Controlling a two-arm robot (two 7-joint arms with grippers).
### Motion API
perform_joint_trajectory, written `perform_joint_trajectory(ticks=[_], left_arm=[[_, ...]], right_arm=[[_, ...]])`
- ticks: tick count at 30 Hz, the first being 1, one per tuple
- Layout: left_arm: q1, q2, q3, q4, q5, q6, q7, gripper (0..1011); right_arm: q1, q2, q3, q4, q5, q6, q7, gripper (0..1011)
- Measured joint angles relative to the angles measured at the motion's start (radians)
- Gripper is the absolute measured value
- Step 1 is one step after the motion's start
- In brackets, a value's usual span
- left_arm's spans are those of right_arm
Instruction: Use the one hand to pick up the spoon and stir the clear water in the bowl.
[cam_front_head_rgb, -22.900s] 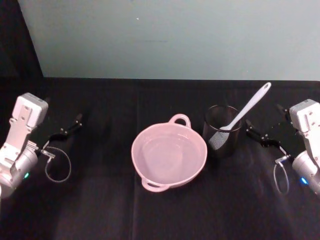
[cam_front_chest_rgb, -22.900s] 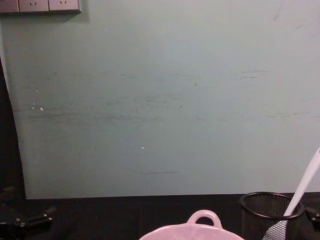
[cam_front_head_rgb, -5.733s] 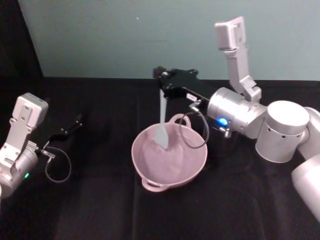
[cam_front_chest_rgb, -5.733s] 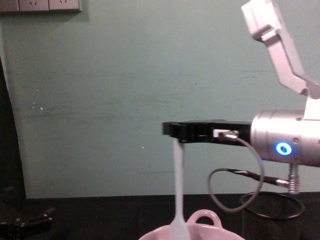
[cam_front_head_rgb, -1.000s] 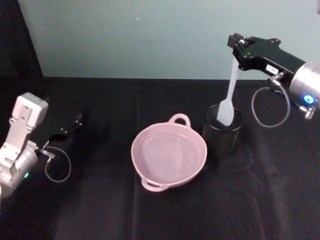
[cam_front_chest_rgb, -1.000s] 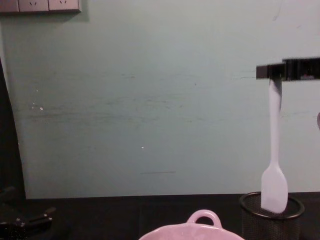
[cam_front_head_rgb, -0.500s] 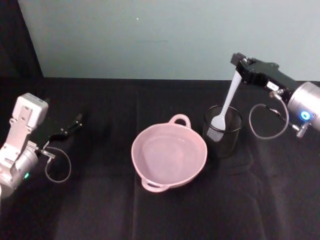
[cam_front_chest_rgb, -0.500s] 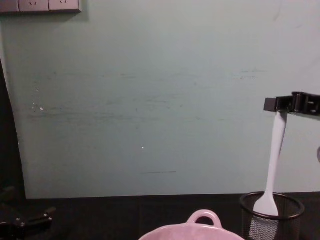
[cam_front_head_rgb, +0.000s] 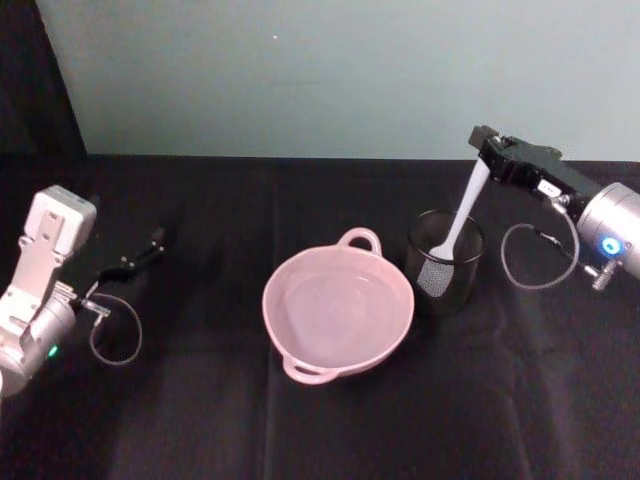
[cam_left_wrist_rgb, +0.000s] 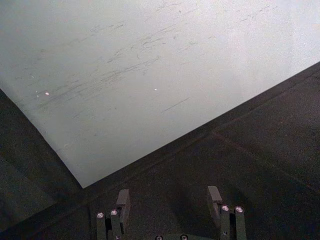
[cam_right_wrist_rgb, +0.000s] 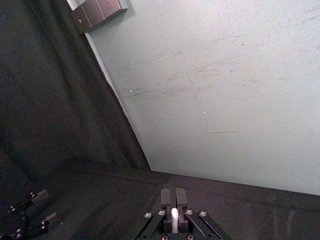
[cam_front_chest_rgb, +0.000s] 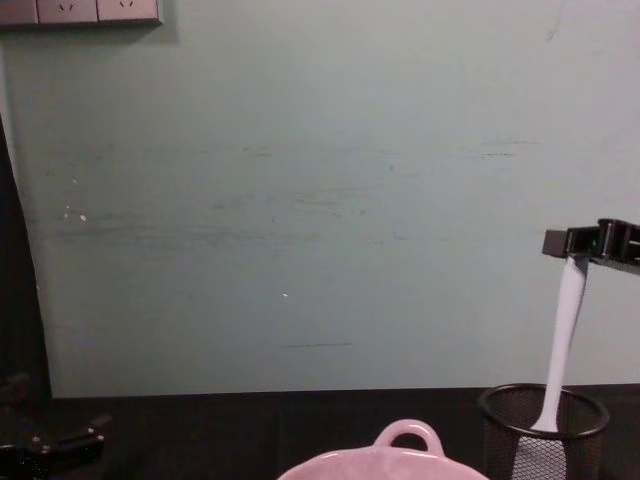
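Sinking deeper into the black mesh cup (cam_front_head_rgb: 445, 262), the spoon (cam_front_head_rgb: 462, 222) is riding down with the right gripper (cam_front_head_rgb: 483, 141): a second ago its paddle head was hanging at the cup's rim, half a second ago it was partly inside, and now the head is showing pale through the mesh near the bottom. The jaws are pinching the handle's top end, seen in the right wrist view as a white tip (cam_right_wrist_rgb: 174, 215) squeezed between them. Judging by this, the stirring is over and the arm is putting the spoon back where it stands; letting go is likely the next step.

The spoon is hanging below the jaws, slanting slightly so its head is lying toward the bowl side of the cup. It is long, slim and white, narrow along the shaft and widening to a flat paddle. The bowl (cam_front_head_rgb: 305, 345), pale pink with a loop handle on its rim, is sitting on the table well below and to the left of the jaws, just beside the cup, its water looking calm.

The left gripper (cam_front_head_rgb: 142, 250) is resting parked far off at the table's left, jaws apart.
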Motion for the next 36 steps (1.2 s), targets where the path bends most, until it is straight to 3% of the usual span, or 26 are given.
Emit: perform_joint_trajectory(ticks=[24, 36], left_arm=[[0.0, 0.0, 0.0, 0.0, 0.0, 0.0, 0.0, 1011], [0.0, 0.0, 0.0, 0.0, 0.0, 0.0, 0.0, 1011]], right_arm=[[0.011, 0.004, -0.032, 0.06, 0.093, -0.034, -0.007, 65], [0.026, 0.009, -0.06, 0.086, 0.114, -0.044, -0.018, 65]])
